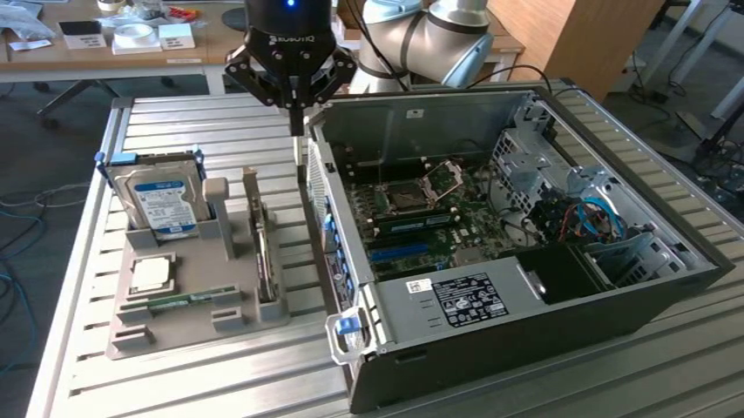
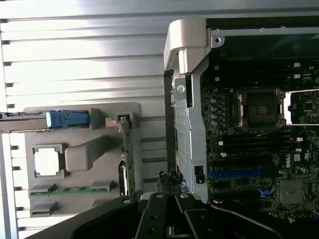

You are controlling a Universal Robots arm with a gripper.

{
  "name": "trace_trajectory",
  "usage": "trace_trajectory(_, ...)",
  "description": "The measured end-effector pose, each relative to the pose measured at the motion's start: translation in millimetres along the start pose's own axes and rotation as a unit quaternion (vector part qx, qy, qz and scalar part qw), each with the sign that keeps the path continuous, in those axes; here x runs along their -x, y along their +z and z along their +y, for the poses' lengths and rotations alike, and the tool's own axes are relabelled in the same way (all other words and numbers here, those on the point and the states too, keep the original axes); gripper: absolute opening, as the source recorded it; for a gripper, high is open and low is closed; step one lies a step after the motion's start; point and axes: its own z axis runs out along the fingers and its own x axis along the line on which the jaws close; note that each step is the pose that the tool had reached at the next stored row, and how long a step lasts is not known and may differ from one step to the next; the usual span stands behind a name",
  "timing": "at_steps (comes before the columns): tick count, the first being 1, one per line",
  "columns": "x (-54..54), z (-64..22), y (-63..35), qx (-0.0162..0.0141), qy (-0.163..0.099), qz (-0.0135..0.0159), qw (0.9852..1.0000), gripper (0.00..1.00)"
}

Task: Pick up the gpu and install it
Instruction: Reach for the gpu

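exterior view: slatted table (image 1: 198, 131), office desk (image 1: 93, 57)

table (image 1: 209, 122) ribbed bare aluminium, brushed, bright glare in spots; holder (image 1: 174, 326) grey plastic, matt, slightly rough; hard drive (image 1: 163, 200) silver metal, glossy blue-and-white label; cpu chip (image 1: 152, 274) smooth satin metal lid; gpu (image 1: 265, 257) green circuit board, edge-on, dull sheen; computer case (image 1: 558, 331) dark matt painted metal outside, bare grey sheet steel inside; motherboard (image 1: 430, 218) green board, semi-gloss; gripper (image 1: 298, 131) black, satin, metal or plastic unclear; desk (image 1: 104, 57) smooth wood
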Motion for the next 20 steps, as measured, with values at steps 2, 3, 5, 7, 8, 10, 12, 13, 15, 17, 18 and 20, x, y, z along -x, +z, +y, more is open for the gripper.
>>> trace_trajectory(2, -1.7, -0.1, 0.0, 0.0, 0.0, 0.0, 1.0, 0.11)
trace_trajectory(3, -2.7, -0.2, -0.1, 0.0, 0.0, 0.0, 1.0, 0.11)
trace_trajectory(5, -4.9, -0.4, -0.1, 0.0, 0.0, 0.0, 1.0, 0.11)
trace_trajectory(7, -7.0, -0.5, -0.2, 0.0, 0.0, 0.0, 1.0, 0.11)
trace_trajectory(8, -7.9, -0.6, -0.2, 0.0, 0.0, 0.0, 1.0, 0.11)
trace_trajectory(10, -9.5, -0.7, -0.2, 0.0, 0.0, 0.0, 1.0, 0.11)
trace_trajectory(12, -10.9, -0.8, -0.3, 0.0, 0.0, 0.0, 1.0, 0.11)
trace_trajectory(13, -11.5, -0.9, -0.2, 0.0001, 0.0, 0.0, 1.0, 0.11)
trace_trajectory(15, -12.8, -1.0, -0.3, 0.0, 0.0, 0.0, 1.0, 0.11)
trace_trajectory(17, -13.9, -1.1, -0.4, 0.0, 0.0, 0.0, 1.0, 0.11)
trace_trajectory(18, -14.2, -1.1, -0.4, 0.0, 0.0, 0.0, 1.0, 0.11)
trace_trajectory(20, -14.3, -1.1, -0.3, 0.0, 0.0, 0.0, 1.0, 0.11)
